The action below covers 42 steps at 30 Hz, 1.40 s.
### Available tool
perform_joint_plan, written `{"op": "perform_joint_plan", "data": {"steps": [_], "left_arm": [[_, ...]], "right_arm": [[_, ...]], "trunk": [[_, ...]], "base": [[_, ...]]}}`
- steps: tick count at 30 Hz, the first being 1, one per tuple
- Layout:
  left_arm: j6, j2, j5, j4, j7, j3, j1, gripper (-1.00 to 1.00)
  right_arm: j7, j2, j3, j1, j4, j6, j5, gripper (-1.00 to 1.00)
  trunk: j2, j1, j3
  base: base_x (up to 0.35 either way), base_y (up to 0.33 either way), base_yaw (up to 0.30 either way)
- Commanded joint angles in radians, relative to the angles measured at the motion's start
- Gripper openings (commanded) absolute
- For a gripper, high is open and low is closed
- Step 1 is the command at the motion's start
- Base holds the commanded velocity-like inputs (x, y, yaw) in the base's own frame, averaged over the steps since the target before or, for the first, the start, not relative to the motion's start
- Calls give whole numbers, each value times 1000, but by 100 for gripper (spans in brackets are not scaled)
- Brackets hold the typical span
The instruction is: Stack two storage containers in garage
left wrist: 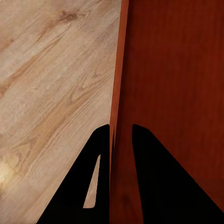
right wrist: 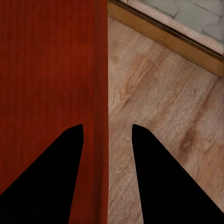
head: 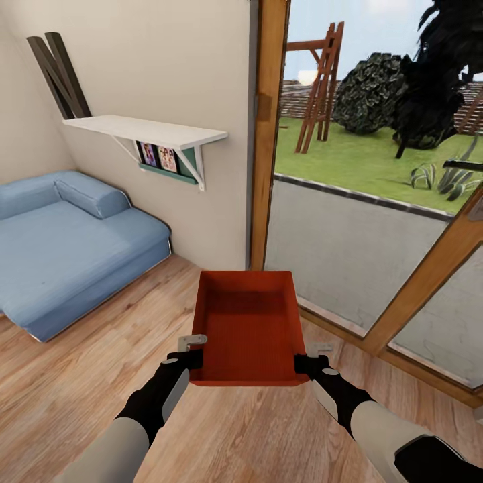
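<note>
- One red-orange rectangular plastic storage container, open-topped and empty, is held above the light wood plank floor of the living room, in front of the robot and between its two arms.
- Left tool: it grips the container's left wall near the near corner. In the left wrist view its two black fingers stand close together, one on each side of the thin wall edge, the outer one against the wall, with a gap showing between the wall and the inner one.
- Right tool: it grips the container's right wall near the near corner. In the right wrist view one black finger lies over the red interior and the other over the plank floor, with the wall between them; a gap shows between the outer finger and the wall, so how firmly it clamps cannot be told.
- One blue upholstered sofa stands against the cream wall, to the left of the container and well apart from it.
- One white wall shelf on two brackets hangs above the sofa; two small pictures sit beneath it, and one dark decorative letter N stands on the shelf's far end.
- Wood-framed glass doors stand just beyond and to the right of the container, giving onto one green lawn with dark shrubs and a wooden frame.
</note>
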Motion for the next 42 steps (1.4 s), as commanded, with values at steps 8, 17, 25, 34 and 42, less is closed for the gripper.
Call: {"op": "perform_joint_plan", "data": {"steps": [8, 17, 25, 34, 42], "left_arm": [[2, 2, -15, -5, 16, 36, -1, -100], [2, 2, -15, -5, 16, 36, -1, -100], [2, 2, -15, -5, 16, 36, -1, -100], [2, 2, -15, -5, 16, 36, -1, -100], [2, 2, -15, -5, 16, 36, -1, -100]], "right_arm": [[9, -1, 0, -1, 1, -3, -24, -100], [9, -1, 0, -1, 1, -3, -24, -100], [9, -1, 0, -1, 1, -3, -24, -100], [9, -1, 0, -1, 1, -3, -24, -100], [9, 0, 0, -1, 1, -3, -24, -100]], "trunk": [[-2, 1, 11], [-2, 1, 25], [-2, 1, 37], [-2, 1, 51], [-2, 1, 64]], "base": [[0, 0, 0], [0, 0, 0], [0, 0, 0], [0, 0, 0], [0, 0, 0]]}}
